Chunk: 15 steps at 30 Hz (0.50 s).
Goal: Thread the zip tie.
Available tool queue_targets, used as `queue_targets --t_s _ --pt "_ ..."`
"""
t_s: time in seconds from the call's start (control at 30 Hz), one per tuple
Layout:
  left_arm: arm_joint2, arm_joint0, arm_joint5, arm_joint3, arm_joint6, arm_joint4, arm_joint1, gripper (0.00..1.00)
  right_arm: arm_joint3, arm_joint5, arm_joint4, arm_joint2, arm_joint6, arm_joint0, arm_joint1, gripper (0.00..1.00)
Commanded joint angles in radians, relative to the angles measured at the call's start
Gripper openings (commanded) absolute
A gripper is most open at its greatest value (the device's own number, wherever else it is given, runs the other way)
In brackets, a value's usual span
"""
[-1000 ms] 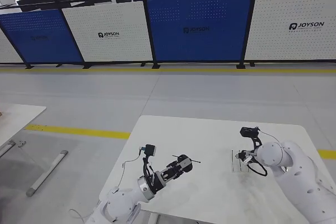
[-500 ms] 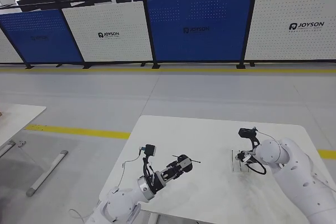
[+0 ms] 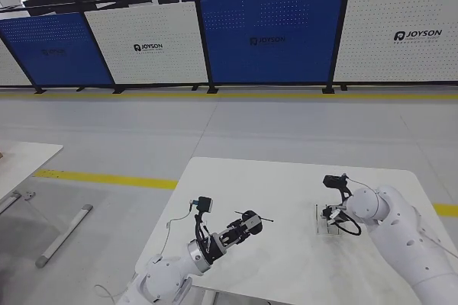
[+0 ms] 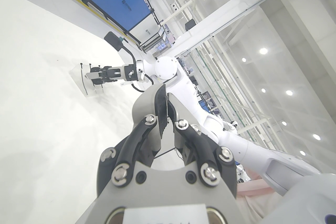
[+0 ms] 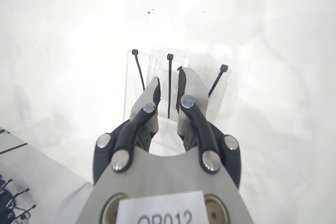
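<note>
A clear plastic holder point(image 5: 130, 93) lies on the white table point(image 3: 290, 183) with three black zip ties on it. My right gripper point(image 5: 169, 75) is open just above it, one finger on each side of the middle zip tie point(image 5: 169, 83). The other ties lie to either side point(image 5: 139, 70) point(image 5: 218, 79). In the top view the right gripper point(image 3: 332, 214) sits over the holder point(image 3: 321, 221) at the table's right. My left gripper point(image 3: 252, 223) hangs over the table's front left, shut on a thin black zip tie point(image 3: 266, 220) that sticks out sideways. That tie point(image 4: 164, 152) crosses behind the closed pads point(image 4: 162, 109).
A grey surface with several more black zip ties point(image 5: 13, 198) lies beside the right arm. The left wrist view shows the right gripper point(image 4: 89, 75) and the holder point(image 4: 78, 79) farther off. The table's front edge runs close under the left arm.
The right arm has shifted slightly leftward over the holder. The left arm and its zip tie have not moved.
</note>
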Motion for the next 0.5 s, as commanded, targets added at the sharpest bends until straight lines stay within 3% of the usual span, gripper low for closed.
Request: queue_targets --t_s 0.0,0.17,0.23,0.47 --pt "0.000 0.000 0.000 0.000 0.000 0.000 0.000 0.00 0.011 -0.005 0.000 -0.003 0.001 0.003 -0.003 0.19" --pt "0.000 0.000 0.000 0.000 0.000 0.000 0.000 0.00 0.039 -0.013 0.002 -0.010 0.004 0.017 -0.013 0.16" --pt "0.000 0.000 0.000 0.000 0.000 0.000 0.000 0.00 0.046 -0.015 0.001 -0.011 0.003 0.021 -0.016 0.01" --pt "0.000 0.000 0.000 0.000 0.000 0.000 0.000 0.00 0.054 -0.035 -0.005 -0.013 0.006 0.028 -0.022 0.00"
